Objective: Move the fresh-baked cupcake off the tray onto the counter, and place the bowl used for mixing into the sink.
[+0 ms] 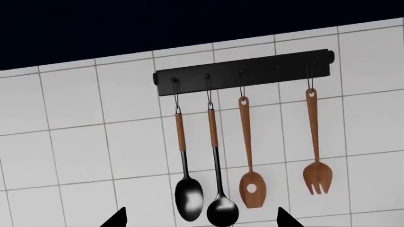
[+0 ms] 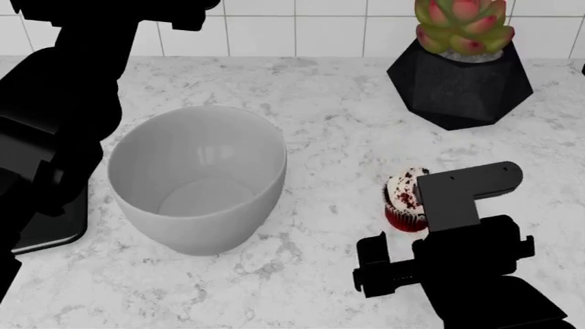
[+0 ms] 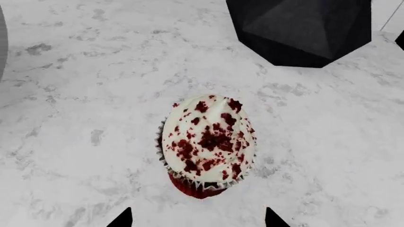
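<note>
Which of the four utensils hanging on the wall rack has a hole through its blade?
The wooden spatula, third along the rack, between the black ladle and the wooden fork. The black spoon and ladle are solid.

cupcake (image 2: 405,199) right of bowl (image 2: 196,178), on counter (image 2: 329,123)

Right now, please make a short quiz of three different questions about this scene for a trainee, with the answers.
1. True or false: the cupcake stands on the counter.
2. What hangs on the rail: A) four utensils B) two cups C) a towel?
3. Fill in: the bowl stands upright and looks ____ inside.

Key: 1 true; 2 A; 3 empty.
</note>
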Available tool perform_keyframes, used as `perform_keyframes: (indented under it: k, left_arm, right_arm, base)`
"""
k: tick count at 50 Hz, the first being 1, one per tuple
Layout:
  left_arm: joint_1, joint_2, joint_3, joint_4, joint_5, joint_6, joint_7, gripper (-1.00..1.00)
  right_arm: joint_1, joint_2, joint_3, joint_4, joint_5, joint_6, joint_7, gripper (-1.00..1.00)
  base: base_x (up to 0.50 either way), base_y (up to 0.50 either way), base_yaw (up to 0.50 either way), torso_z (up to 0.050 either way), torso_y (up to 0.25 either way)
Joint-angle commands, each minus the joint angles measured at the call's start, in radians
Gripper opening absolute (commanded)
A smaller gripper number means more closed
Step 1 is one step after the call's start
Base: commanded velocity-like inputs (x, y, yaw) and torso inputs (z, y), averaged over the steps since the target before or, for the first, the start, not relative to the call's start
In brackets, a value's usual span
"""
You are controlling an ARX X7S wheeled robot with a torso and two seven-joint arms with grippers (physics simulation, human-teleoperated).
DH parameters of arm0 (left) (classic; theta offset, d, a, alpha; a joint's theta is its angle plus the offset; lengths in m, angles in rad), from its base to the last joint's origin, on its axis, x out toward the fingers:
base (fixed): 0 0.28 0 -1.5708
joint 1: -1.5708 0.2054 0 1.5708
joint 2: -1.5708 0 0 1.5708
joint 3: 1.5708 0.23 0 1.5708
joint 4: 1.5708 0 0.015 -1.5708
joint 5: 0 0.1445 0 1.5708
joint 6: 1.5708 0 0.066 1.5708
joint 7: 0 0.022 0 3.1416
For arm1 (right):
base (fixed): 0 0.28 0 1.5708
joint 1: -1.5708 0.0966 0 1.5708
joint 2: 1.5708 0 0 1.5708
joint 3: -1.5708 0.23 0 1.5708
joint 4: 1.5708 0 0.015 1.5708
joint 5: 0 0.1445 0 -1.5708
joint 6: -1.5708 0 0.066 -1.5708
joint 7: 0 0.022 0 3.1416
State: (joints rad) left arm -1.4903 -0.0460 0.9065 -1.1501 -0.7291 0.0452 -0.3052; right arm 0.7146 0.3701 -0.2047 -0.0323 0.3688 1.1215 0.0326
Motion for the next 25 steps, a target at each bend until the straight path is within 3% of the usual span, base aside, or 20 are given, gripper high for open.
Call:
perform_keyframes:
  k: [1,10,25]
  left_arm:
    - [0.010,-0.010,-0.007,0.022,0.001,-0.008,-0.012,1.00]
    - [0.007,-0.006,-0.005,0.013,0.000,-0.005,-0.009,1.00]
    - [0.009,-0.011,-0.008,0.021,-0.008,-0.005,-0.012,1.00]
  right_arm:
    - [-0.028,0.036,0.056,-0.221,0.052,0.183,0.048,1.00]
    - [-0.010,0.063,0.089,-0.345,0.086,0.301,0.067,1.00]
    - [0.190,0.048,0.042,-0.371,0.137,0.437,0.078,1.00]
  base:
    - [0.00,0.00,0.00,0.000,0.000]
    - [0.00,0.00,0.00,0.000,0.000]
    - [0.00,0.00,0.00,0.000,0.000]
